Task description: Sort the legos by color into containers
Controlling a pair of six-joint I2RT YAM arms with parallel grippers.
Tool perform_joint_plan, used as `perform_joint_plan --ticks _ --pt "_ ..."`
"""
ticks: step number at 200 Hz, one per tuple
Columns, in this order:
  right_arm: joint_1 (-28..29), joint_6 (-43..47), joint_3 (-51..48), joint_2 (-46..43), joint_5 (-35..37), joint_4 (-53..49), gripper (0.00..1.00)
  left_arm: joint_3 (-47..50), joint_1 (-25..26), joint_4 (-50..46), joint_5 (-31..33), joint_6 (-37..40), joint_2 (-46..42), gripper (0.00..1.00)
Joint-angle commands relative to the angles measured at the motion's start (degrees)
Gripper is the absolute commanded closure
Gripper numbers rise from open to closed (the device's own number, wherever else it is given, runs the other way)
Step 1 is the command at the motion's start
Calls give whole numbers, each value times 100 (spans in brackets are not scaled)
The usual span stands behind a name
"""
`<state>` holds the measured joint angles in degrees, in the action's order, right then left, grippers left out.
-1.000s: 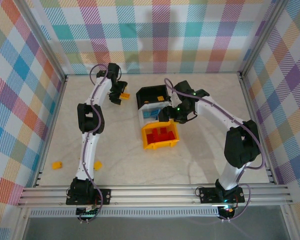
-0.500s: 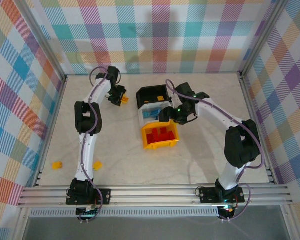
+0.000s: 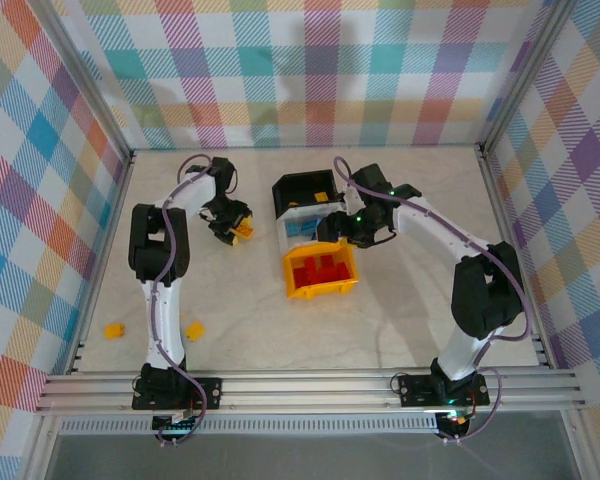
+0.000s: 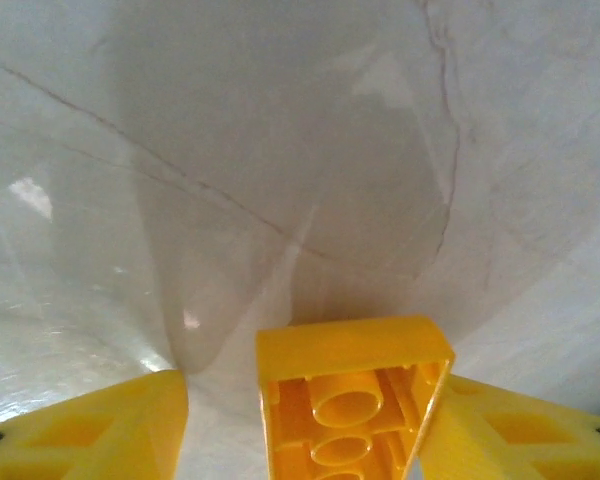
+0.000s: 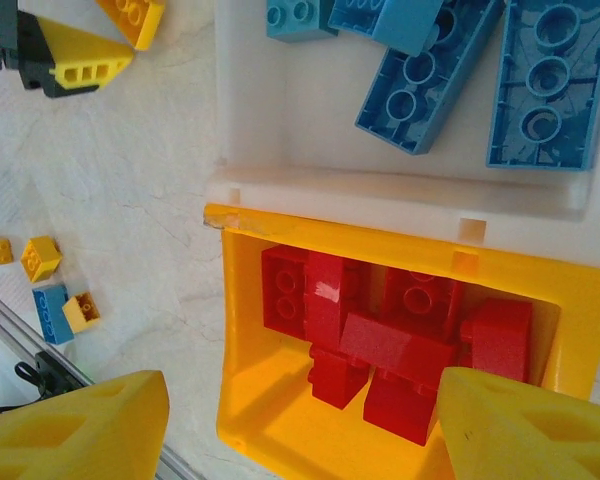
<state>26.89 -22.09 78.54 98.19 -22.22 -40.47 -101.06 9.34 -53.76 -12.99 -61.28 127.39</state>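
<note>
While viewing from above, noted left gripper (image 3: pixel 235 228) low over table (image 3: pixel 400 320), left of white bin (image 3: pixel 291 238), with a yellow brick (image 4: pixel 345 370) between its fingers. Via left wrist view: found brick hollow side toward camera, left finger (image 4: pixel 110 420) standing clear of it, right finger (image 4: pixel 520 430) against its edge. Logged as released, not clamped. Located right gripper (image 5: pixel 305 385) above yellow bin (image 5: pixel 230 330), with jaws spread wide and nothing between them. Counted several red bricks (image 5: pixel 380 340) inside yellow bin. Saw blue bricks (image 5: pixel 430 70) in adjoining white bin. Located black bin (image 3: pixel 302 185) at far end of row, touching white bin. Spotted two loose yellow bricks (image 3: pixel 114 329) on table near left arm's base, well apart from bins.
</note>
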Motion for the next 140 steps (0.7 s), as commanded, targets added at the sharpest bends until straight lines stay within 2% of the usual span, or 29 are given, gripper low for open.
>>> perform_joint_plan --ticks 1,25,49,63,88,111,140 --pt "-34 -85 104 -176 -165 33 28 -27 24 -324 -9 392 -175 27" --pt "-41 -93 131 -208 -149 18 28 4 24 -364 -11 424 -71 23" --pt "-36 -85 41 -297 -122 55 28 87 31 -329 -36 380 16 23" --pt "-34 -98 -45 -342 -104 88 28 57 33 -343 -45 377 94 28" --pt "-35 -120 -157 -380 -108 165 28 -96 37 -468 -24 430 202 49" --pt "-35 -120 -190 -399 -107 188 28 -216 42 -551 64 502 149 54" --pt "-35 -79 -166 -456 -56 103 28 -405 49 -504 45 529 -22 55"
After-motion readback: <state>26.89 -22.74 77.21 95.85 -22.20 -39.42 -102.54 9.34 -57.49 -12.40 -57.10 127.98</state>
